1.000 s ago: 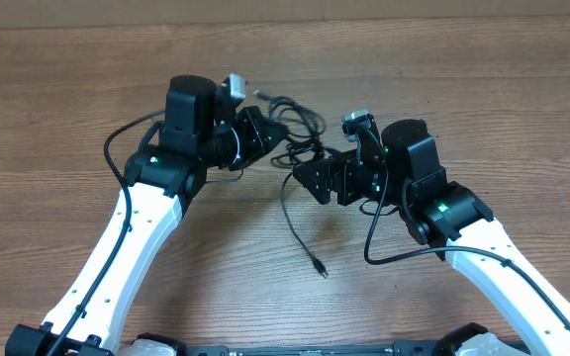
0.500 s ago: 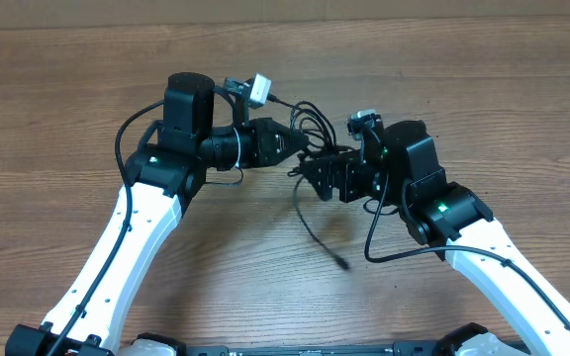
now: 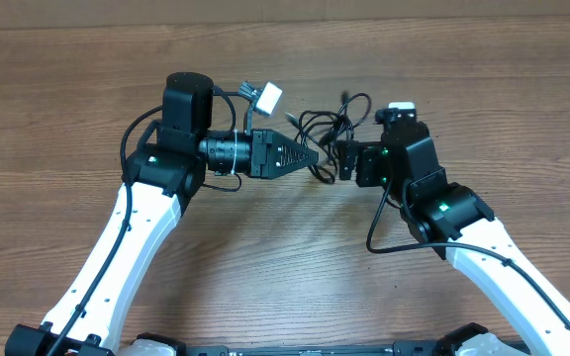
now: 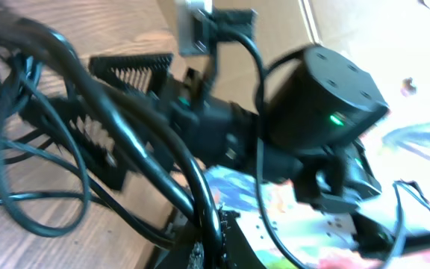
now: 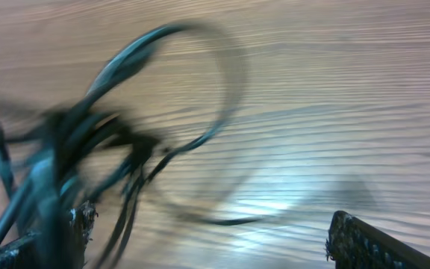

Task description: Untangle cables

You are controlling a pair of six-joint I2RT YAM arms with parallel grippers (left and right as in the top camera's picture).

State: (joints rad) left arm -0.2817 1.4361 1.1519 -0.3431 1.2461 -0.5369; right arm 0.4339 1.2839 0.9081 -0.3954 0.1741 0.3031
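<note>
The cables (image 3: 325, 127) hung bunched in a loose black tangle above the wooden table (image 3: 265, 257), a little to the far side of its middle, between the two grippers. Several loops fanned out toward the far edge, and one strand end poked up beyond them.

The left gripper (image 3: 300, 156) reached in from the left. Its fingers were pressed together into a single point at the near-left edge of the tangle, and they seemed to be pinching a strand. In the left wrist view a thick strand (image 4: 178, 168) ran straight down toward that camera's own fingers, though blur hid the contact itself.

The right gripper (image 3: 344, 160) met the tangle from the right, just beside the left one's tip. In its own wrist view the right gripper (image 5: 207, 224) was spread wide. One ribbed finger (image 5: 357, 243) stood well right of the smeared cables (image 5: 54, 149), which crowded against the other finger at the left. Bare table showed across the gap.
</note>
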